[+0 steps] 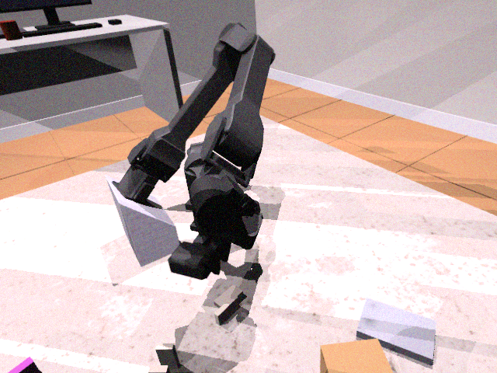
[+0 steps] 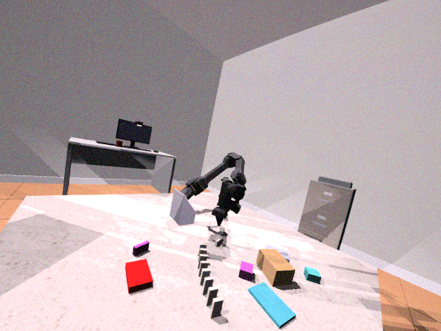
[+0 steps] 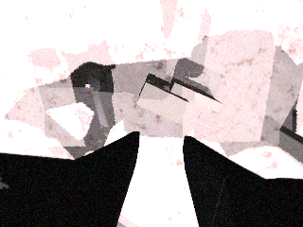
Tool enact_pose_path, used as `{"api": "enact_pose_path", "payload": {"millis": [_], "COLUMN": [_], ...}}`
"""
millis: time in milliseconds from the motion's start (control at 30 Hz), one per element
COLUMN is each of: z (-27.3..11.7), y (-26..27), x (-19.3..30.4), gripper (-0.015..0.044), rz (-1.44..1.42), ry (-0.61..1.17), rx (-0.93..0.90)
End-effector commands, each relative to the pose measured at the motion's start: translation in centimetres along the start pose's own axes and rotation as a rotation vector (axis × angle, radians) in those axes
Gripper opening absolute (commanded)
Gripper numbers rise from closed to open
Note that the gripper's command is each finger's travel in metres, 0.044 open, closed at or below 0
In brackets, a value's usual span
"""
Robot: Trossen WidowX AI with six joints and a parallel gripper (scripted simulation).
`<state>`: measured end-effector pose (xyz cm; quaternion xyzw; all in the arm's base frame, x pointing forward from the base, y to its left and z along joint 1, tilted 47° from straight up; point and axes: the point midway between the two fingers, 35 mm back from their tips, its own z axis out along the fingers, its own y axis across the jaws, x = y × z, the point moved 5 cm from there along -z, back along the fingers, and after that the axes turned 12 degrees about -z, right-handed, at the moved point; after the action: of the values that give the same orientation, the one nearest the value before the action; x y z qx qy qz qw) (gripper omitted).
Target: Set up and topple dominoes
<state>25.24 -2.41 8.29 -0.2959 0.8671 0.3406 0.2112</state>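
A row of several dark-and-pale dominoes (image 2: 216, 307) stands upright, running away from the exterior camera; its far end (image 1: 172, 356) shows at the bottom of the top view. Beyond that end, a loose domino (image 1: 231, 308) (image 2: 218, 242) (image 3: 162, 100) lies low on the table, out of line with the row. In the wrist view a second pale shape (image 3: 201, 97) shows close beside it; whether it is a separate domino I cannot tell. My gripper (image 2: 219, 224) (image 3: 161, 140) is partly open and empty, pointing down above the table near the loose domino. Its fingertips are hard to make out in the top view.
A grey wedge-like block (image 1: 150, 236) (image 2: 182, 212) stands beside the arm. Right of the row are a magenta block (image 2: 246, 270), an orange block (image 1: 355, 355) (image 2: 275, 267), a cyan slab (image 2: 272, 304), a teal block (image 2: 312, 274) and a grey slab (image 1: 395, 327). Left are a red block (image 2: 138, 274) and a purple piece (image 2: 140, 247).
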Motion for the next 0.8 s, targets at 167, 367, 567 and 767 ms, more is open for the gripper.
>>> {"api": "enact_pose_path", "payload": {"millis": [167,367,567,767], "z": [-0.2,-0.2,-0.2,-0.2], "y": [1.2,1.5,1.5,1.4], "x": [-1.3,-1.6,-1.6,-1.8], "gripper": [0.0368,0.044,0.044,0.044], "rz": [-0.951,-1.204,-1.204,-1.204], "ry": [0.001,0.001,0.001,0.001], "rx": [0.005,0.005,0.005,0.005]}}
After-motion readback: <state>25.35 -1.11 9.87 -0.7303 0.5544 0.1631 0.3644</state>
